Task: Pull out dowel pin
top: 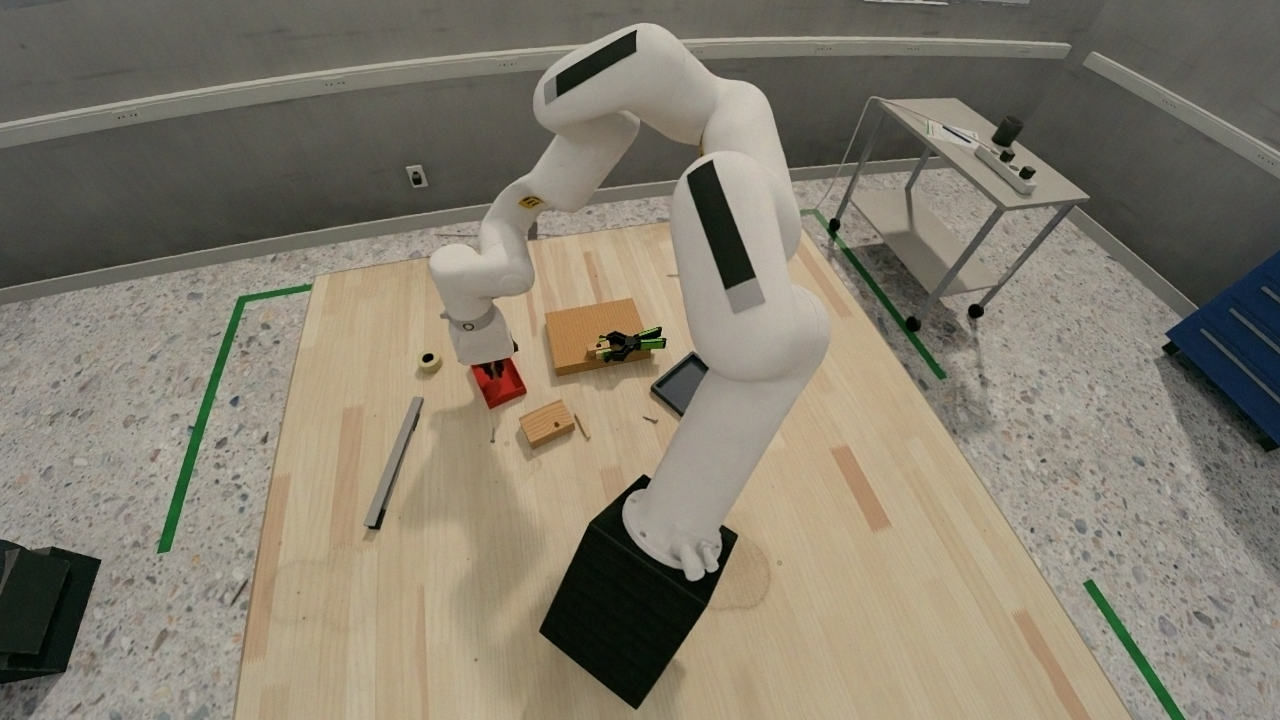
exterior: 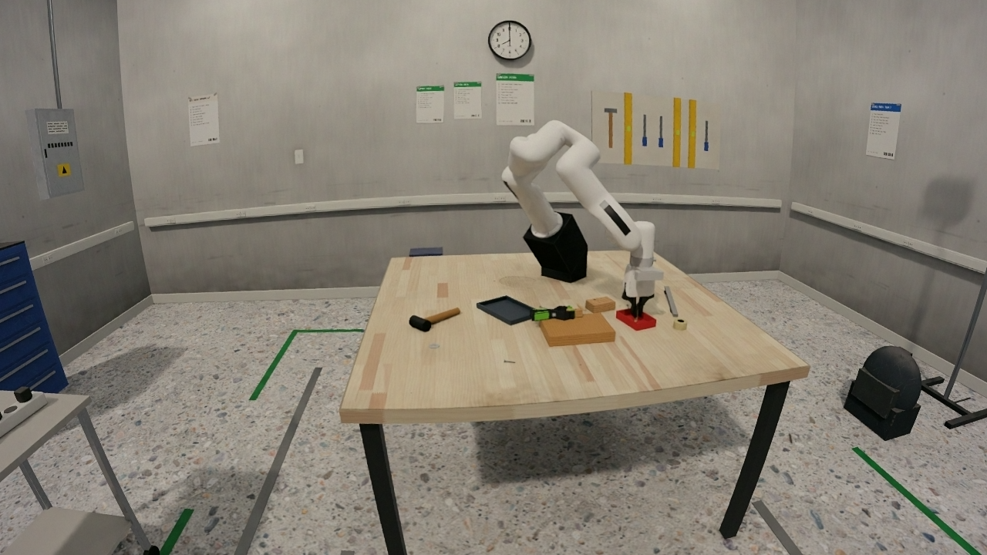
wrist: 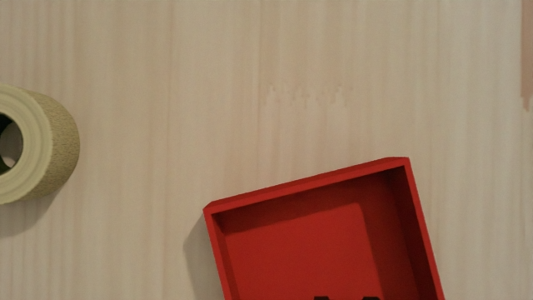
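Note:
My gripper (top: 494,368) points straight down into a red tray (top: 499,382) and its fingertips are low inside it. It is shut on a small thing that the fingers hide, which I take for the dowel pin. In the wrist view only the dark fingertips show at the bottom edge, over the red tray (wrist: 329,237). The small wooden block (top: 546,422) lies flat on the table with its empty hole up, off the bench board (top: 597,334). The green and black spring clamp (top: 626,342) sits at the board's near right edge, away from the block.
A tape roll (top: 430,358) lies left of the red tray. A grey metal bar (top: 393,461) lies further left. A dark tray (top: 682,382) is right of the board. A thin wooden sliver (top: 581,426) and small nails lie by the block. A hammer (exterior: 433,319) lies apart.

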Robot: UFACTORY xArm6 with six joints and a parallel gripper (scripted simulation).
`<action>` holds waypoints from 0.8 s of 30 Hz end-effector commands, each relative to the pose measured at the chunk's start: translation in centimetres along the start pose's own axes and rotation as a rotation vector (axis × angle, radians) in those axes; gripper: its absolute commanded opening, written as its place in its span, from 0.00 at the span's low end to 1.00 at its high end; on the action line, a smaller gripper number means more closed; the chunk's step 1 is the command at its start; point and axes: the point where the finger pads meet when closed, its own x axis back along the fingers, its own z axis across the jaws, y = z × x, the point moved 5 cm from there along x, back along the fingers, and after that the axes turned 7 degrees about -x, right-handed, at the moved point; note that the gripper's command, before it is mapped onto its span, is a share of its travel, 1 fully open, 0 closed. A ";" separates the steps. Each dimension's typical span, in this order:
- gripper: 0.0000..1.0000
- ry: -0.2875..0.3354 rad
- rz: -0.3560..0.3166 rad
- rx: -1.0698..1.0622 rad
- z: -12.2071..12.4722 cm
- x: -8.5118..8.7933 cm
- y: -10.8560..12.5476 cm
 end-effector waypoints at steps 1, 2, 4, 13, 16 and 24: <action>0.00 -0.002 0.002 -0.001 -0.1 0.1 -0.1; 0.00 -0.002 0.002 -0.001 -0.1 0.1 -0.1; 0.00 -0.002 0.002 -0.001 -0.1 0.1 -0.1; 0.28 -0.002 0.002 -0.001 -0.1 0.1 -0.1; 0.28 -0.002 0.002 -0.001 -0.1 0.1 -0.1; 0.28 -0.002 0.002 -0.001 -0.1 0.1 -0.1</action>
